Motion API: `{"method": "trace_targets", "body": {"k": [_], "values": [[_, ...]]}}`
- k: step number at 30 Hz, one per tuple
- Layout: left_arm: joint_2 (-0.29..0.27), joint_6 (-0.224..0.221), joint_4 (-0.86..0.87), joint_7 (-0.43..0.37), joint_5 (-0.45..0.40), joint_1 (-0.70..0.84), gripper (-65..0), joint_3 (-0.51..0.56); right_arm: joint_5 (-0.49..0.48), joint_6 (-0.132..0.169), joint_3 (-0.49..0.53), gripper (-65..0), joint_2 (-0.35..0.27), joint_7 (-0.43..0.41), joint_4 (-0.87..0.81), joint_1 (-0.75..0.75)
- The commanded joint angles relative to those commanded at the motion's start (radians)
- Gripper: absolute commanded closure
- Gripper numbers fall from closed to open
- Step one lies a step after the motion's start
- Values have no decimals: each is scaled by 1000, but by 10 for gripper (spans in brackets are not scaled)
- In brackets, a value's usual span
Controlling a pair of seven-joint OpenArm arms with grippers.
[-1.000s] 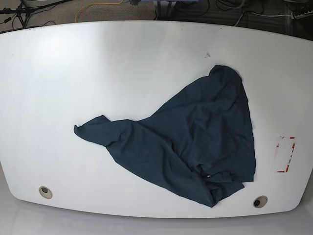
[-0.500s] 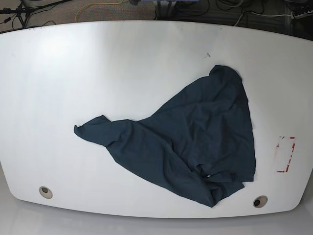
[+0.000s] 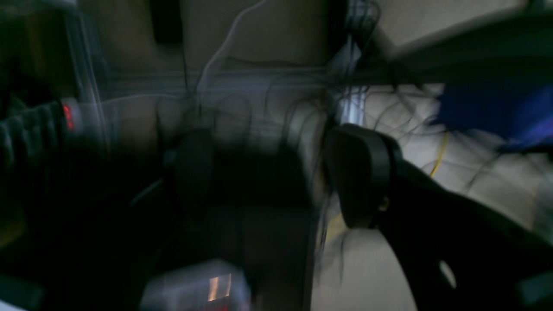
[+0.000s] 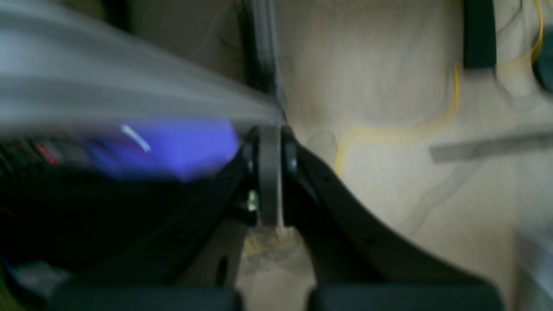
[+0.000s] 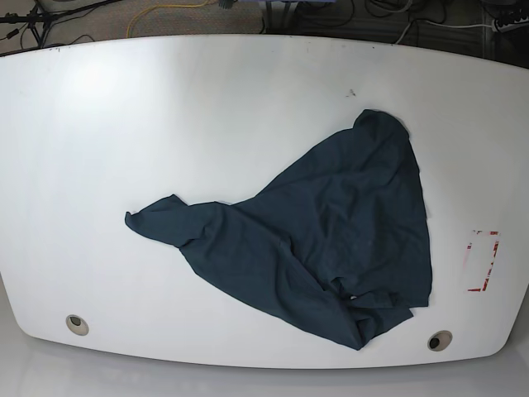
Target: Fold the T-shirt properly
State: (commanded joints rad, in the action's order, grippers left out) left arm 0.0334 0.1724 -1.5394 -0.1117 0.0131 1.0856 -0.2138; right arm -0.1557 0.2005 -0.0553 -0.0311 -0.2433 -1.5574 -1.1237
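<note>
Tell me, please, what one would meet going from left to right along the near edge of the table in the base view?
Left round hole in the table → bunched lower corner of the T-shirt → right round hole → red-edged marking, set a little farther back near the right edge.

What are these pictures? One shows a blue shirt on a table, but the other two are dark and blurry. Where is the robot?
These come from three cameras on a robot with two arms. One camera looks down at the big white table. On it lies a crumpled dark blue T-shirt, which the robot is meant to fold. Near one edge is a small red-and-white mark. The arms are not in that picture.

The other two cameras sit on the robot's wrists, just behind its grippers, so they show its "hands" close up. They are blurry and show floor and cables, not the table. The left gripper has its two black fingers apart, so it is open and empty. The right gripper has its fingers pressed together, so it is shut and seems to hold nothing.
</note>
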Motion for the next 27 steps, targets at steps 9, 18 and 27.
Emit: {"method": "trace_targets", "body": {"k": [9, 18, 27], "values": [[5, -3, -105, 4, -13, 63, -401, -6, 7, -1, -2, -13, 9, 27, -150, -76], [13, -6, -176, 11, -23, 103, -398, -4, 13, -3, -10, -12, 17, 69, -274, -137], [11, 2, -268, 27, 42, 133, -399, -44, 8, -4, -58, -15, -8, 84, -408, -217]]}}
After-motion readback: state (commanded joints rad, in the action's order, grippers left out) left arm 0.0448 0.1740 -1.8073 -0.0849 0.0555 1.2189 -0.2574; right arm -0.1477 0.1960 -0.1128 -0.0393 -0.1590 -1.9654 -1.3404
